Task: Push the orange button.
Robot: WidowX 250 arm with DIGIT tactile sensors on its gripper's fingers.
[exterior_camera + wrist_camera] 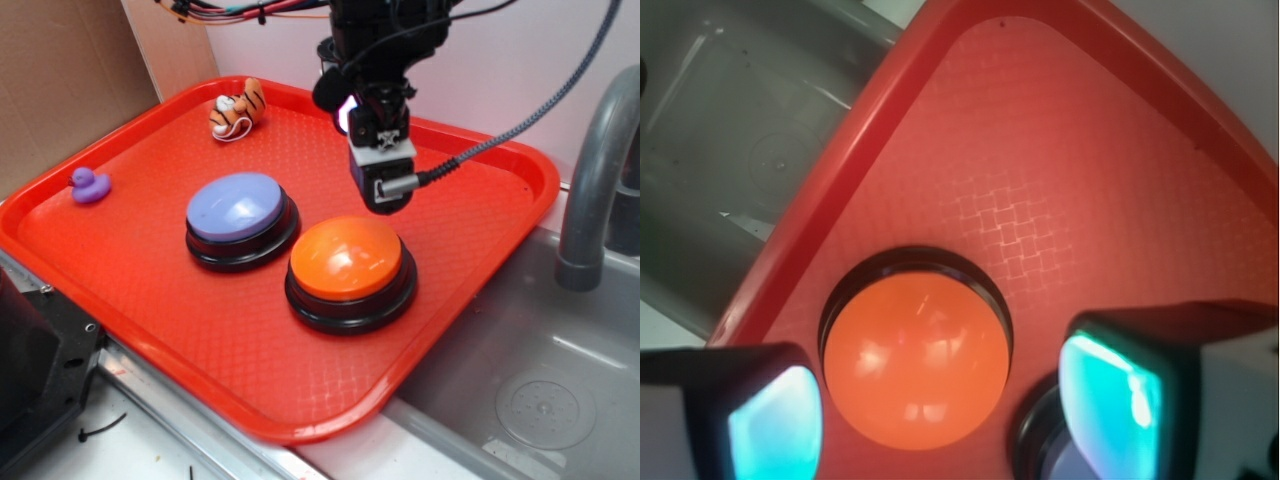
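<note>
gripper (940,400) above orange button (915,362), fingertips cropped

I see the tray (470,300) carrying two buttons side by side: the orange button (350,262) sits at four o'clock from the other button (238,208). Duck (90,185) at nine o'clock, tiger toy (238,108) at twelve. Sink (540,400) lies right of the tray.

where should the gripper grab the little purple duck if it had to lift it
Grip the duck across its body, coming straight down from above. It sits upright near the tray's left rim with open tray around it, and the low, rounded body is wider than the small head, so it offers two opposite sides. The gripper hangs over by the orange button.
</note>
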